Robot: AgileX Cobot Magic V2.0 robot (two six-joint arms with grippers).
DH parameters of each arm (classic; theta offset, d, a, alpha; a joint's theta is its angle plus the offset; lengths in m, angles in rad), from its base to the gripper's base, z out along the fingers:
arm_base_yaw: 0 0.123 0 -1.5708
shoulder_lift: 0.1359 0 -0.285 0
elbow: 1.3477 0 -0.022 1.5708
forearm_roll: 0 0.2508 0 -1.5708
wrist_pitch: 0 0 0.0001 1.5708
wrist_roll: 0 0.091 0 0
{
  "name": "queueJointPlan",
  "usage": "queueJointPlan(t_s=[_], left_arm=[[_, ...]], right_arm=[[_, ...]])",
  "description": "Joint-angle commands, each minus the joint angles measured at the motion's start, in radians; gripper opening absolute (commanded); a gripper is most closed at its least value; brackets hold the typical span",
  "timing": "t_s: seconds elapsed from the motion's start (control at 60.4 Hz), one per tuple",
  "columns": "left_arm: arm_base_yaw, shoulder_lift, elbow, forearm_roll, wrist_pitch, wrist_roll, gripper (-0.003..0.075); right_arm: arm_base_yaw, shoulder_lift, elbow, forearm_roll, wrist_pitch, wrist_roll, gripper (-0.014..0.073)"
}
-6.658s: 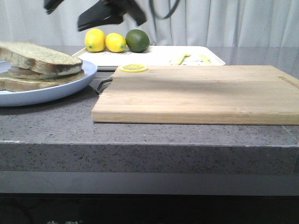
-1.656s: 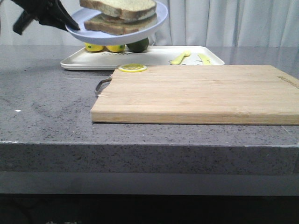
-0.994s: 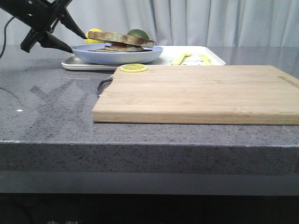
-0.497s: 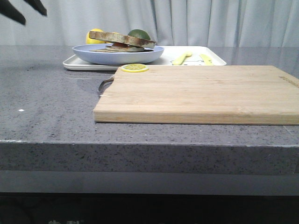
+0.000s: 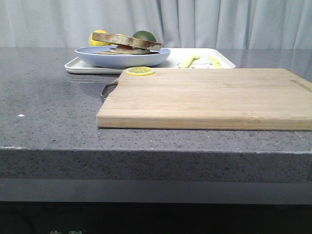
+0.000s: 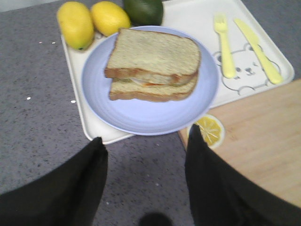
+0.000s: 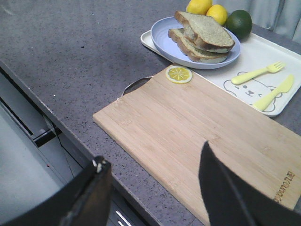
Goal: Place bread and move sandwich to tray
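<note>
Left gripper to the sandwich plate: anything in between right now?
Nothing visible. In the left wrist view the left gripper is open over bare counter, and the blue plate with the sandwich lies just beyond its fingertips, already on the tray. The lemon slice sits off to one side.

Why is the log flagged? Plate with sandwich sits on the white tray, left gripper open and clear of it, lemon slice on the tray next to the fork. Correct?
Mostly, but the lemon slice is not on the tray. It lies on the corner of the wooden cutting board, as the right wrist view shows. The plate with the sandwich sits on the tray, and the left gripper is open and clear of it.
</note>
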Motion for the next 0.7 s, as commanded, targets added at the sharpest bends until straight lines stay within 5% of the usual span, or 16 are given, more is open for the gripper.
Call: queueJointPlan(t_s=[0.0,0.166,0.679], left_arm=[[-0.087,-0.110,0.067,0.068,-0.099,0.004,0.0377],[-0.195,-0.247,0.266,0.107,-0.127,-0.019,0.0336],[-0.188,-0.664,0.721,0.092,-0.261,-0.060,0.0316]], right_arm=[[-0.001,0.000,-0.023,0.002,-0.081,-0.001,0.0434],[-0.001,0.000,-0.023,0.002,-0.064,-0.001,0.0434],[-0.005,0.000,-0.023,-0.139,0.074,0.090,0.0434]])
